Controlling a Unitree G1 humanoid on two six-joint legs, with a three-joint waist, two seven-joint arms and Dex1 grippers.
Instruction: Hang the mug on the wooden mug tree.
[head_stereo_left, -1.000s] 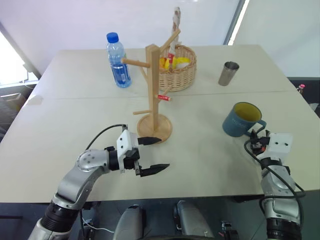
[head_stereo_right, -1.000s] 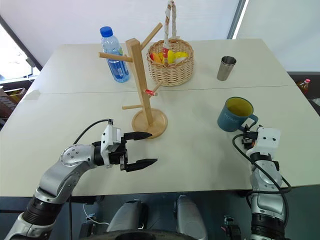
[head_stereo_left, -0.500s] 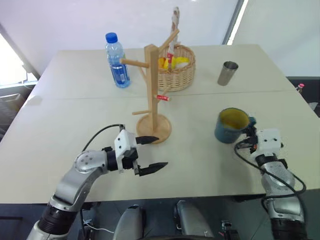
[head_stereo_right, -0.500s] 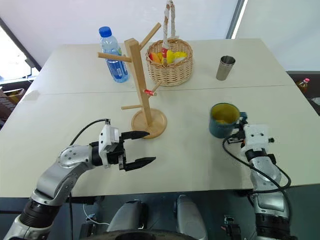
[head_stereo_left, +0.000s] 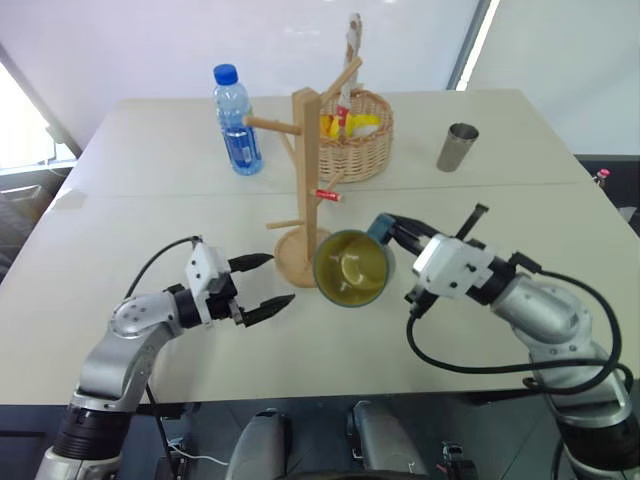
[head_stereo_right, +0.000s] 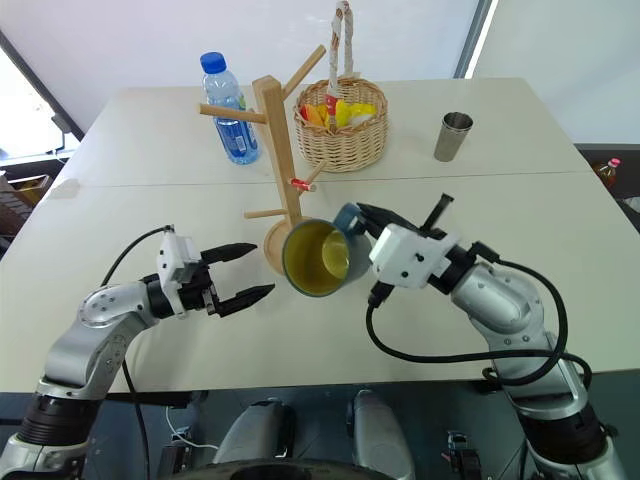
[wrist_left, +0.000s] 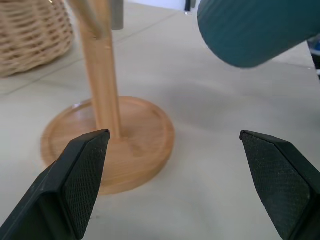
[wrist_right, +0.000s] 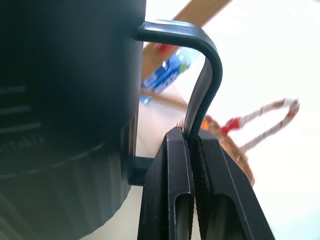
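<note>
The mug (head_stereo_left: 352, 268) lies on its side in the air, its long axis running near-to-far with the yellow-green mouth facing the near edge and slightly left, the blue handle at its far right. The right gripper (wrist_right: 192, 150) has its two black fingers pressed together on the loop of that handle, holding the mug just right of the round base of the wooden mug tree (head_stereo_left: 305, 180), about halfway up the post. A second ago the mug stood upright on the table (head_stereo_left: 140, 230) far to the right; since then it has been lifted, tipped over and carried left toward the tree. The left gripper (head_stereo_left: 262, 283), fingers spread wide and empty, hovers left of the base and has drawn a little further left.
</note>
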